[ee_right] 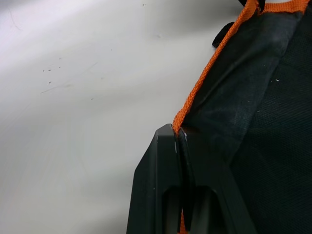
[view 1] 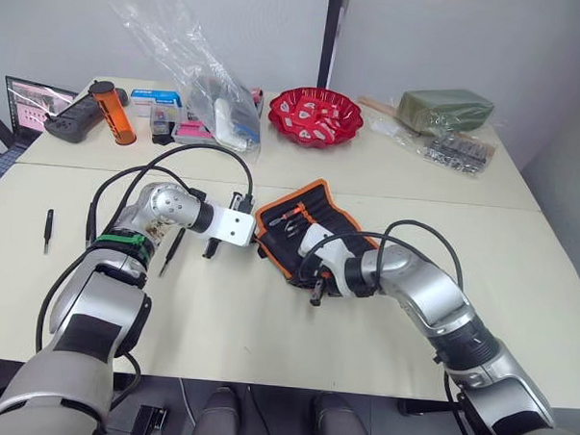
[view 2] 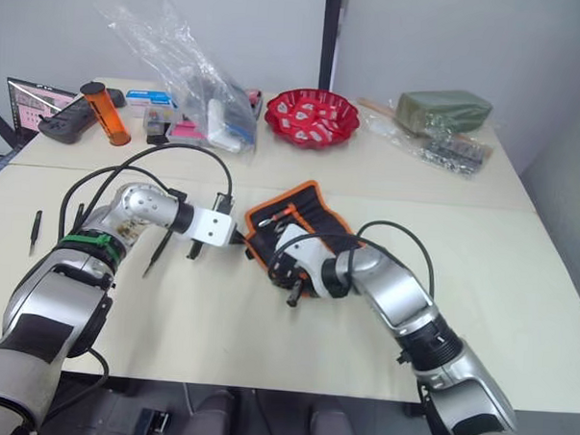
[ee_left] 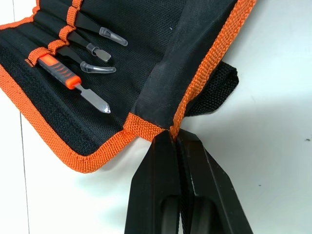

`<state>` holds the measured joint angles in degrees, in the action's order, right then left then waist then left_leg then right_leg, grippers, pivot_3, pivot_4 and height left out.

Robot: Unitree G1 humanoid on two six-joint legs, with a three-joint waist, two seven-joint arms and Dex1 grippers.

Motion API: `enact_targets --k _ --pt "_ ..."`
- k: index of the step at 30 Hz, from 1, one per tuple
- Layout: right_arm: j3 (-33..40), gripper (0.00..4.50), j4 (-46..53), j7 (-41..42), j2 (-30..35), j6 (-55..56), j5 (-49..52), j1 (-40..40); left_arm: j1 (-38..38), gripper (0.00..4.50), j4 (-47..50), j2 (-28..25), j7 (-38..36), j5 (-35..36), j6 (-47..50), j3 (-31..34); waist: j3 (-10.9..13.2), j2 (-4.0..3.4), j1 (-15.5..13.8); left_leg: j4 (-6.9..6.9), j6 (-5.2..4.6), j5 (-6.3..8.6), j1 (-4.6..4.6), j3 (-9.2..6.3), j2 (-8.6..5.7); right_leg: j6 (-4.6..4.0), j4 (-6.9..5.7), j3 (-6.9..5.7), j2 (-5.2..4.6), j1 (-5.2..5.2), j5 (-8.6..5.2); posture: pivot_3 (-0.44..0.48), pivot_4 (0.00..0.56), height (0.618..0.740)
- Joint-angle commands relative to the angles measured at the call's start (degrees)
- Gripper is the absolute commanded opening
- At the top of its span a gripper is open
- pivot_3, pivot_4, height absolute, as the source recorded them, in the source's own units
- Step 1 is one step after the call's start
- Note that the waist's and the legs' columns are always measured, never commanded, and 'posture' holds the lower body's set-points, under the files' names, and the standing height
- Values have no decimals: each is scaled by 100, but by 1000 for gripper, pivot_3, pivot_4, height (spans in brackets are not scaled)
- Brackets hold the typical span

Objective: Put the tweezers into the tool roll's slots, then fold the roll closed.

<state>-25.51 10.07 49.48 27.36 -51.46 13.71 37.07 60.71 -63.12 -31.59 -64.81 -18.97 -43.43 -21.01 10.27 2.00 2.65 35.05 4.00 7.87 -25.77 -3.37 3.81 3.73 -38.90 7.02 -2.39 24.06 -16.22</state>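
Left wrist view: left gripper [ee_left: 171, 139] fingers pressed together, pinching the orange-trimmed corner of the tool roll [ee_left: 146, 63], flap partly folded over. Slots [ee_left: 53, 44] hold three capped tweezers [ee_left: 92, 48] plus an orange-handled tool [ee_left: 73, 80]. Right wrist view: right gripper [ee_right: 178, 134] fingers pinch the roll's orange edge too. Left eye view: roll lies mid-surface [view 1: 520, 247] between both arms; one loose tweezer [view 1: 48, 230] lies well apart by the left edge, another [view 1: 170, 251] beside the left arm.

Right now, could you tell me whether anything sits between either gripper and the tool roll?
Nothing does: the left gripper and the right gripper are each shut on the orange edge of the tool roll.
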Motion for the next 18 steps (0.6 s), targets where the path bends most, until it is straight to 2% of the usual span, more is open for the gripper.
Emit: enact_targets --k 1,4,8,12,15,17,18 --pt "-85 0 25 138 -42 1 99 -127 -207 36 69 -156 -52 -110 119 -86 0 0 2 -1 0 0 4 0 0 0 -1 0 0 -4 0 0 150 729" --pt "41 0 -70 187 -111 21 211 -147 -302 36 174 -189 -75 -70 119 -89 0 0 9 -4 0 0 22 2 0 1 -1 2 0 -16 -1 0 150 729" --pt "493 1188 100 494 -95 36 661 -104 -341 0 250 -211 -90 -54 85 -118 -1 1 15 -4 0 0 27 2 0 4 -2 2 0 -23 -2 0 150 729" --pt "1254 2588 292 867 -100 -370 1589 49 -332 0 270 -226 -52 -81 61 -150 -1 1 38 -2 0 0 29 2 1 4 -6 2 1 -25 -3 0 150 729" --pt "1769 3603 118 748 -313 -540 2037 231 -325 0 275 -242 -26 -91 51 -163 -1 1 65 -2 0 0 37 1 1 4 -7 2 1 -34 -2 0 150 729" --pt "1771 4269 -164 578 -393 -365 1884 289 -321 0 280 -250 -31 -85 48 -164 -1 1 86 -5 0 0 54 0 1 6 -6 0 1 -50 -5 0 150 729" --pt "1689 4269 -344 501 -416 -221 1724 293 -318 0 284 -254 -36 -81 45 -164 -1 1 87 -6 0 0 58 0 1 14 -5 0 1 -54 -9 0 150 729"
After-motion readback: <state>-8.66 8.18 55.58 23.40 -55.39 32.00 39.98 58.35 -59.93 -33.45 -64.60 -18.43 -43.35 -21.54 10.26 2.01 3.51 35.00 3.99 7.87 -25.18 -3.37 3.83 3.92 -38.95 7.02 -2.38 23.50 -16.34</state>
